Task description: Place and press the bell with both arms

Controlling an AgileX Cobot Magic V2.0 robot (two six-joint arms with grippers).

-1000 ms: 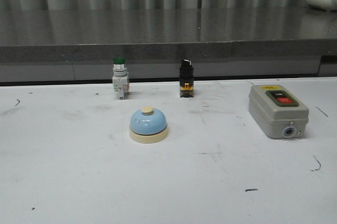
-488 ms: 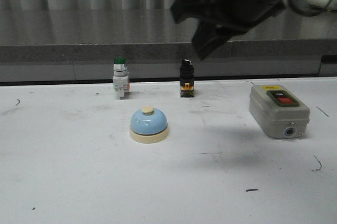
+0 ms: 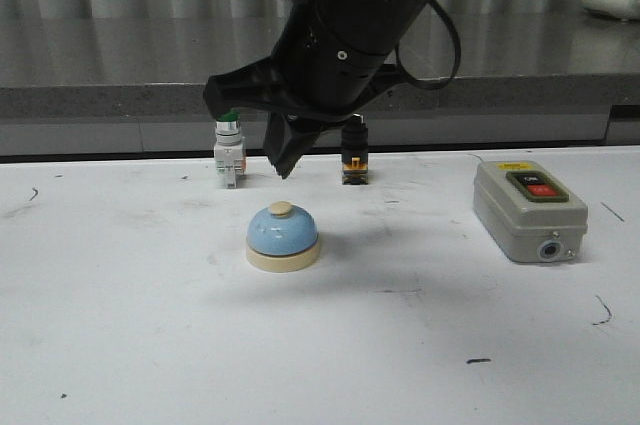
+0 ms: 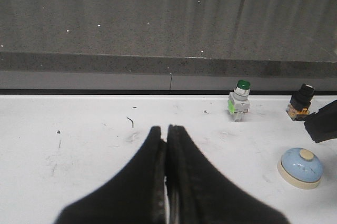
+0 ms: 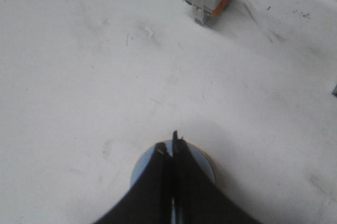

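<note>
The light-blue bell with its cream base and button stands on the white table, left of centre. My right arm reaches in from the upper right. Its gripper is shut and empty, pointing down just above the bell's button, not touching it. In the right wrist view the shut fingertips cover most of the bell. My left gripper is shut and empty over bare table, well to the left of the bell. The left arm is out of the front view.
A green-capped pushbutton and a black selector switch stand behind the bell. A grey switch box with red and black buttons sits at the right. A grey stone ledge runs along the table's back edge.
The right arm has come into the front view from the upper right and swung down and left. Its shut tip now hangs over the bell. The bell has not moved.
</note>
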